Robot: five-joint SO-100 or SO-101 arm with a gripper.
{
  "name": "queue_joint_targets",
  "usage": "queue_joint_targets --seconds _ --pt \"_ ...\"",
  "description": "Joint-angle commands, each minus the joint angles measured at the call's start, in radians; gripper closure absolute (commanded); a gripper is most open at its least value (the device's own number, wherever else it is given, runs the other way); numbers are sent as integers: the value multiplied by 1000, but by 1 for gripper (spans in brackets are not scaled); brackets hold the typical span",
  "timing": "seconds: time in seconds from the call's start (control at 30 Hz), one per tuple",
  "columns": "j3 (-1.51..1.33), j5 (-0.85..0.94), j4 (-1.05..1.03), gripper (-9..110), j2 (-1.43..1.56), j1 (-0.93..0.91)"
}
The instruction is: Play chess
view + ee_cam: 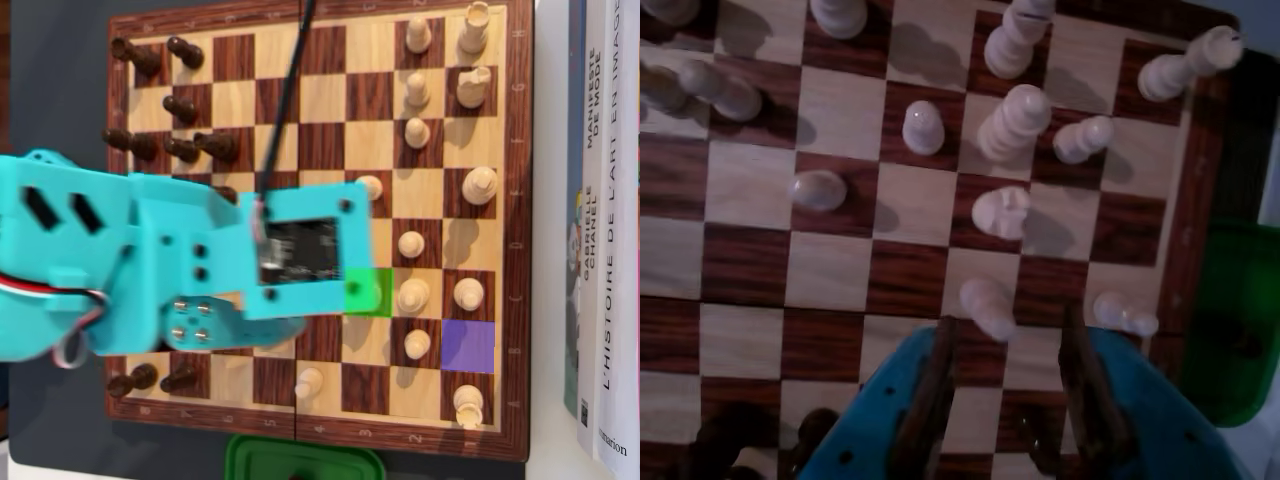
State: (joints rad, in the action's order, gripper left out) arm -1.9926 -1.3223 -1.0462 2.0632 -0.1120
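The wooden chessboard (745, 265) fills the wrist view. My gripper (1010, 335) comes in from the bottom edge, teal with dark fingers, open, and board squares and a dark piece show in the gap. A white pawn (988, 305) stands just past the left fingertip, with a white knight (1002, 212) beyond it. More white pieces stand further on, such as a tall one (1015, 122). In the overhead view the teal arm (200, 265) covers the middle of the board (320, 432) and hides the jaws. A green-tinted square (368, 293) and a purple-tinted square (468, 346) show there.
Dark pieces (165, 145) stand on the left side in the overhead view, white pieces (415, 295) on the right. A green box (305, 460) lies below the board, also the green box (1240, 330) right of it in the wrist view. Books (600, 200) lie along the right.
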Motion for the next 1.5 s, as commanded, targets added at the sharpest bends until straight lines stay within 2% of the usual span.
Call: queue_joint_targets --seconds 0.0,0.37,0.73,1.0,1.23,1.47 --pt "-34 -5 8 86 121 -11" --pt "-264 -49 198 86 497 -6" --pt "-644 -77 643 86 908 63" --pt "-799 -77 887 86 1141 129" --pt "-991 -75 1223 86 1292 143" --pt "-1092 -75 1704 86 1281 186"
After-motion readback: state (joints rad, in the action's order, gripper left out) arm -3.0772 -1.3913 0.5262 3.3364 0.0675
